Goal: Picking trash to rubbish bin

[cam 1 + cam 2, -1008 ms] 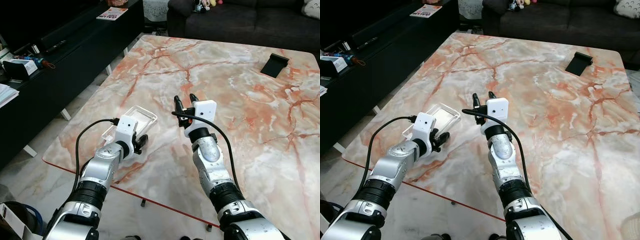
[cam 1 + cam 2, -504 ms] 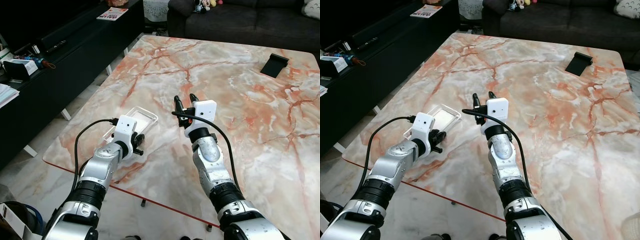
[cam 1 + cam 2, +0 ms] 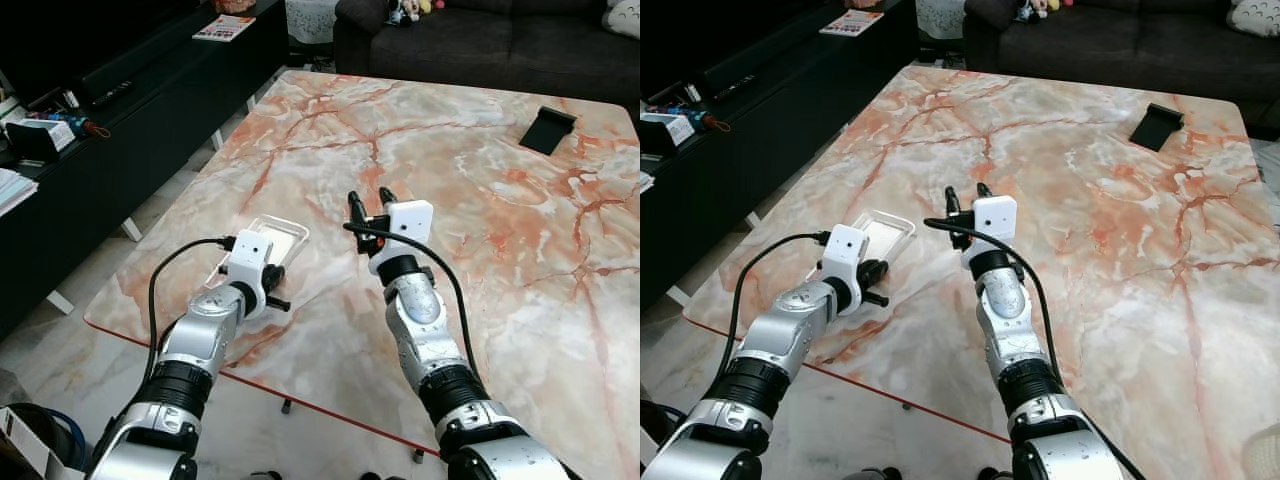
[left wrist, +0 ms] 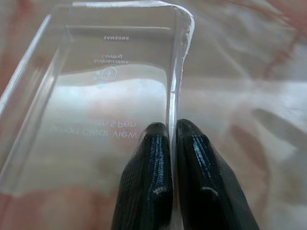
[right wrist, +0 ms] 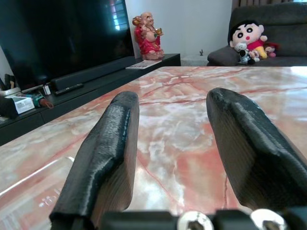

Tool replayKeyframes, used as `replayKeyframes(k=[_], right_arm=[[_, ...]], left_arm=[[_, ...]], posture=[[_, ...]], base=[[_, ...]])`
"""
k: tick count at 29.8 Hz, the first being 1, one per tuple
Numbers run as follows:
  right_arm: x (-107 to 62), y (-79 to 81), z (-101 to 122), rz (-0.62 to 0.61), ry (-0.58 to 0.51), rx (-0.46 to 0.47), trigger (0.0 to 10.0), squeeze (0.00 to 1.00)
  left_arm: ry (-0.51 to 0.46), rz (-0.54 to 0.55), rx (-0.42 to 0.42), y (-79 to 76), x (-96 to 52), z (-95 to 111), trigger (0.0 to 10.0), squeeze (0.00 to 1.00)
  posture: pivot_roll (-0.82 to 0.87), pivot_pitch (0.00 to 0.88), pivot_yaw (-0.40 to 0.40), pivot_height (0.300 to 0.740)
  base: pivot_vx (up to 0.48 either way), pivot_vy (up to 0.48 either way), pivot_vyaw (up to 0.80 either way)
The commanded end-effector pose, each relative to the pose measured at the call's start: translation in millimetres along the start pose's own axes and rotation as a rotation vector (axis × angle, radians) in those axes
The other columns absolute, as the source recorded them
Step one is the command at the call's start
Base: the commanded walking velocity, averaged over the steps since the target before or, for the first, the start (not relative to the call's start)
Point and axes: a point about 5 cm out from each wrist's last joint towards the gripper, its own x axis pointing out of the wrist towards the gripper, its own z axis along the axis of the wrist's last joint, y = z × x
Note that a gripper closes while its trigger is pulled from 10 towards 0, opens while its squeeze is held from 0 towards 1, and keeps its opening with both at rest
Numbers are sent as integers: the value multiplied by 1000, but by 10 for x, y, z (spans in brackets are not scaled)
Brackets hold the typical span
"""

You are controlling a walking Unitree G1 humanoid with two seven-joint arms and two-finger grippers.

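Pinching clear tray wall, left fingers

— What's different for us since a second ago?
— Our left gripper has clamped the clear plastic tray's side wall.

On the clear plastic tray I pinch, mirrored print reads "SAMSUNG", "Clear View" and "S Pen"; the other lines blur.

Pink-veined marble table (glossy), clear plastic tray near its left edge, black stand far corner.
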Motion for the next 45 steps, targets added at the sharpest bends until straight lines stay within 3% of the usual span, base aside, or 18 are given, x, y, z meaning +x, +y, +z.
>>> replayKeyframes(k=[1, 3, 4, 5, 6, 7, 8, 9, 18, 24, 45], right_arm=[[29, 46, 19, 17, 1, -2, 10000, 0], [30, 45, 20, 17, 0, -2, 10000, 0], [30, 46, 20, 16, 0, -1, 10000, 0], [31, 47, 21, 16, 0, -2, 10000, 0], [31, 47, 21, 16, 0, -2, 10000, 0], [32, 48, 24, 15, -3, 0, 10000, 0], [32, 48, 24, 15, -3, 0, 10000, 0], [35, 39, 39, 8, -12, 4, 10000, 0], [39, -17, 75, -17, -36, 10, 10000, 0], [42, -65, 84, -34, -41, 3, 10000, 0], [30, -50, 69, -32, -44, 7, 10000, 0]], left_arm=[[-79, 88, 45, 87, -14, 73, 0, 0], [-129, 118, 88, 98, -17, 147, 0, 0], [-186, 135, 136, 89, -21, 232, 2549, 0], [-212, 141, 146, 79, -24, 267, 7373, 0], [-212, 141, 146, 79, -24, 267, 7373, 0], [-254, 149, 140, 63, -33, 317, 10000, 0], [-254, 149, 140, 63, -33, 317, 10000, 0], [-331, 183, 132, 62, -64, 403, 10000, 0], [-493, 265, 128, 59, -148, 502, 10000, 0], [-646, 337, 192, 85, -250, 685, 10000, 0], [-681, 325, 214, 24, -227, 661, 10000, 0]], posture=[[127, 124, 43, 740], [128, 123, 43, 740], [128, 122, 43, 740], [128, 122, 43, 740], [128, 122, 43, 740], [126, 124, 44, 740], [126, 124, 44, 740], [128, 123, 45, 740], [121, 114, 46, 740], [118, 103, 48, 740], [117, 74, 51, 740]], base=[[0, 0, 0], [0, 0, 0], [0, 0, 0], [0, 0, 0], [0, 0, 0], [0, 0, 0], [0, 0, 0], [0, 0, 0], [0, 0, 0], [0, 0, 0], [0, 0, 0]])
